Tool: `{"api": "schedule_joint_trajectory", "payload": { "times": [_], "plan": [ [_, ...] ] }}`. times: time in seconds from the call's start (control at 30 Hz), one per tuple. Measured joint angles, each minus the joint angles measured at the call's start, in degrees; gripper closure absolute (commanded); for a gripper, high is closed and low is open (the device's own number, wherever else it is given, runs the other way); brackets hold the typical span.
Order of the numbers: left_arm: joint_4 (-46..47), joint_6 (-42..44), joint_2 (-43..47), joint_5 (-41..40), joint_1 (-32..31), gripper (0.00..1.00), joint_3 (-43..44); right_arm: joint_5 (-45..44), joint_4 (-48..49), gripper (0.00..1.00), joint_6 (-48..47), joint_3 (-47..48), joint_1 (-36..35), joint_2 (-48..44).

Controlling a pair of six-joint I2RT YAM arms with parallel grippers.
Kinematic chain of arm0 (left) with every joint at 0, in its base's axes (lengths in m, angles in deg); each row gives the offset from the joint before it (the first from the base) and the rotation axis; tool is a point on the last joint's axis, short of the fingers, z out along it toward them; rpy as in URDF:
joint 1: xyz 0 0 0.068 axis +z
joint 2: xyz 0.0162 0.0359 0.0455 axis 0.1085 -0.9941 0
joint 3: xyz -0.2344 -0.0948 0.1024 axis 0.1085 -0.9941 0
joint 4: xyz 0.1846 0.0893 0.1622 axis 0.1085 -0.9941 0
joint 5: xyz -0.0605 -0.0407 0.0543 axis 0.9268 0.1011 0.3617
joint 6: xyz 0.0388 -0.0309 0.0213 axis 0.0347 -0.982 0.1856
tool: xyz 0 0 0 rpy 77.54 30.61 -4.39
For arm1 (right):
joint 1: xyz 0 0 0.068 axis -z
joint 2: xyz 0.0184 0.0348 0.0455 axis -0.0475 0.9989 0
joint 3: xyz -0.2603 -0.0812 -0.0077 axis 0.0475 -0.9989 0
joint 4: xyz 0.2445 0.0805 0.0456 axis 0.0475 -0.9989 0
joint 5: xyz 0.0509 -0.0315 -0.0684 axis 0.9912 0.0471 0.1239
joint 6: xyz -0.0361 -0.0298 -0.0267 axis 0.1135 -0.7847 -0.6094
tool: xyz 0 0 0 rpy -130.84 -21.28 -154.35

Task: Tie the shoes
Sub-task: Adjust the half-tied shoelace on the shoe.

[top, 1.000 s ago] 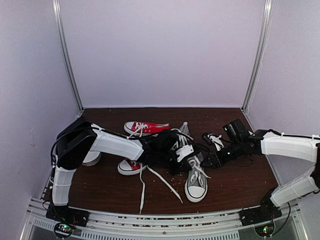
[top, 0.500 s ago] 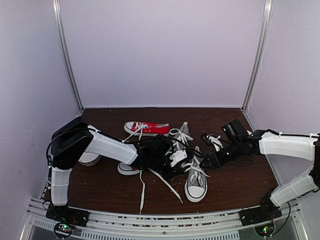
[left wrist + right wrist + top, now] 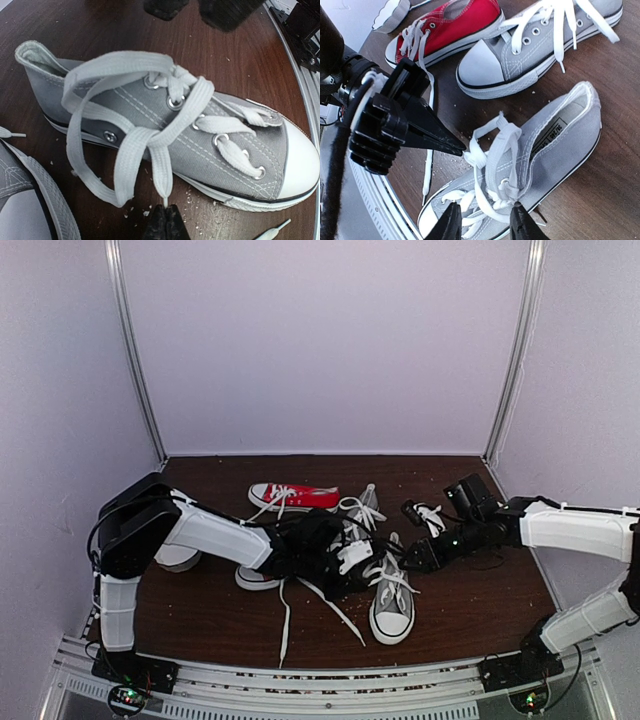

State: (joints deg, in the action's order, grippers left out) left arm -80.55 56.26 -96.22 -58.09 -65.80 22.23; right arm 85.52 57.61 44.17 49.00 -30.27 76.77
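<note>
We're mid-knot, it seems, on the grey sneaker, on the table near-right of the far red sneaker. Left jaws are pinched shut on its lace end. Right jaws are part-open, beside the loop and gripping nothing. Next we'd close on the loop and pull apart.

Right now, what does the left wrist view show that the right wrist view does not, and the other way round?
Only the left wrist view: the grey shoe from above, with its toe cap in full.
Only the right wrist view: the red shoe, the label inside the grey shoe, and the body of the left gripper.
Both: the grey shoe and the left gripper's tips, shut on its lace.
</note>
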Motion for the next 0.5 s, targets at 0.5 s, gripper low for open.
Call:
{"api": "schedule_joint_trajectory", "payload": {
  "times": [0.5],
  "plan": [
    [5.7, -4.4, 0.7, -0.1, 0.0, 1.0, -2.6, -4.2, 11.1, 0.51, 2.8, -10.4, -2.4, -5.8]
  ]
}}
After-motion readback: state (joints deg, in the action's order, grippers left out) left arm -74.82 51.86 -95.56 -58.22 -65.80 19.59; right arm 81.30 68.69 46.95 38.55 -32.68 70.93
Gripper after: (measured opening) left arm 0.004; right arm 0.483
